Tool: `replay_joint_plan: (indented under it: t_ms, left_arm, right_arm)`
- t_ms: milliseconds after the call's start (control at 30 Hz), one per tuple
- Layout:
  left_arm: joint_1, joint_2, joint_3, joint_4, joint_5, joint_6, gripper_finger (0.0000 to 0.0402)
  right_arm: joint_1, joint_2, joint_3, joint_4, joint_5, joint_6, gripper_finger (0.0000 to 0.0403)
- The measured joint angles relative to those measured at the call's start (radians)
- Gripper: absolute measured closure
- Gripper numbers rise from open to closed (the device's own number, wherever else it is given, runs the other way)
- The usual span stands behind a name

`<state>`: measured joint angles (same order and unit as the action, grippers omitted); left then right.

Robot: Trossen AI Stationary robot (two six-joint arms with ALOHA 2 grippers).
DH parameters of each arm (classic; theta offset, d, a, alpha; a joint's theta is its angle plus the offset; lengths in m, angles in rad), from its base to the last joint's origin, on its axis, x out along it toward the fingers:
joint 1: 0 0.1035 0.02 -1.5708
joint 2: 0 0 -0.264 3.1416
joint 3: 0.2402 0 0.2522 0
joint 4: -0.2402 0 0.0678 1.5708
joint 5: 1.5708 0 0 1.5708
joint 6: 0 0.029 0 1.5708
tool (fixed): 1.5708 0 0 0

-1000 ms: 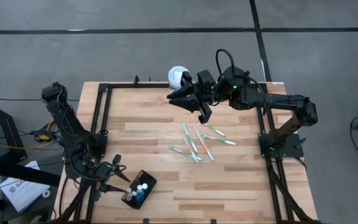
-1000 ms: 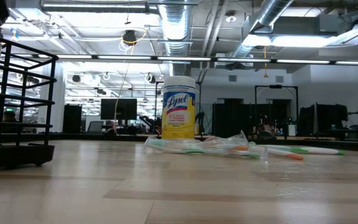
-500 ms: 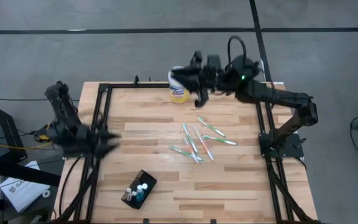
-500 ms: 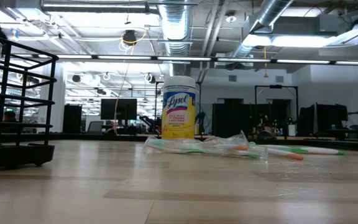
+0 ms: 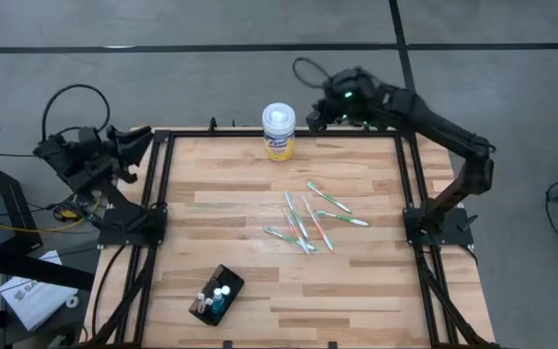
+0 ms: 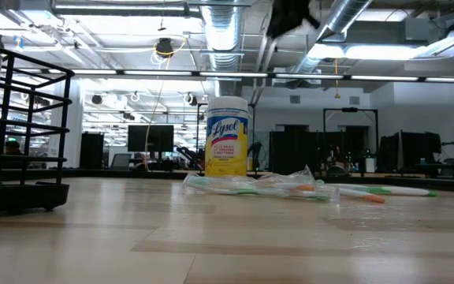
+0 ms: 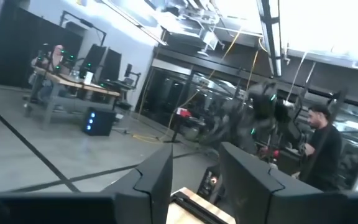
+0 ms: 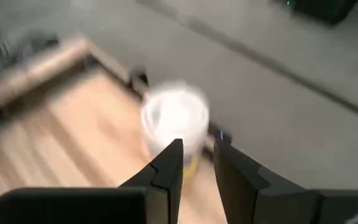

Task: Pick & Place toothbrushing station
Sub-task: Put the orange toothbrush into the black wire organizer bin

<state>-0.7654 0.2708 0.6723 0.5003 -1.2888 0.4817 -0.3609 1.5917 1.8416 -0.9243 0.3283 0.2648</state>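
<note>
The toothbrushing station, a small black box holding white and blue items, stands on the table near its near left corner. It also shows at the left of the low view. No gripper touches it. My left gripper hangs beyond the table's far left corner, with a narrow gap between its fingers. My right gripper is raised over the table's far edge, next to the wipes canister. It is narrowly open and empty.
Several toothbrushes lie loose at the table's middle, toward the right. The yellow-labelled canister stands at the far edge. Black frame rails run along the table's left and right sides. A person stands in the room beyond the table.
My left gripper has left the station's side near the near left corner. It has risen and swung toward the far left, past the table's left edge. My right gripper has drawn back from over the table's far middle, down and toward the far edge. The station has stayed put.
</note>
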Motion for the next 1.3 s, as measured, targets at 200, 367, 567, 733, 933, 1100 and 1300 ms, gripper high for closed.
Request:
replay_joint_plan:
  t_ms: [200, 367, 567, 733, 933, 1100, 1300]
  left_arm:
    - [-0.002, 0.065, 0.0, -0.004, -0.046, -0.055, 0.0291]
    - [0.008, 0.157, 0.0, -0.006, -0.115, -0.153, 0.03]
    - [0.121, 0.287, -0.001, -0.003, -0.041, -0.338, 0.0297]
    - [0.342, 0.475, 0.0, -0.007, 0.256, -0.669, 0.0289]
    - [0.633, 0.731, 0.004, -0.01, 0.718, -0.95, 0.0288]
    - [0.888, 0.879, 0.047, -0.014, 1.122, -0.969, 0.0298]
    - [1.113, 0.989, 0.1, -0.018, 1.404, -0.858, 0.0306]
  right_arm:
    - [-0.026, 0.008, -0.249, 0.183, -0.19, 0.003, 0.0321]
    - [-0.09, 0.027, -0.454, 0.337, -0.33, 0.039, 0.0321]
    - [-0.127, 0.025, -0.541, 0.391, -0.437, 0.017, 0.0321]
    - [-0.133, 0.013, -0.54, 0.389, -0.437, -0.025, 0.0321]
    - [-0.159, -0.013, -0.539, 0.412, -0.452, -0.036, 0.0321]
    - [-0.177, -0.093, -0.539, 0.443, -0.48, -0.077, 0.0321]
    - [-0.179, -0.163, -0.539, 0.443, -0.461, -0.131, 0.0321]
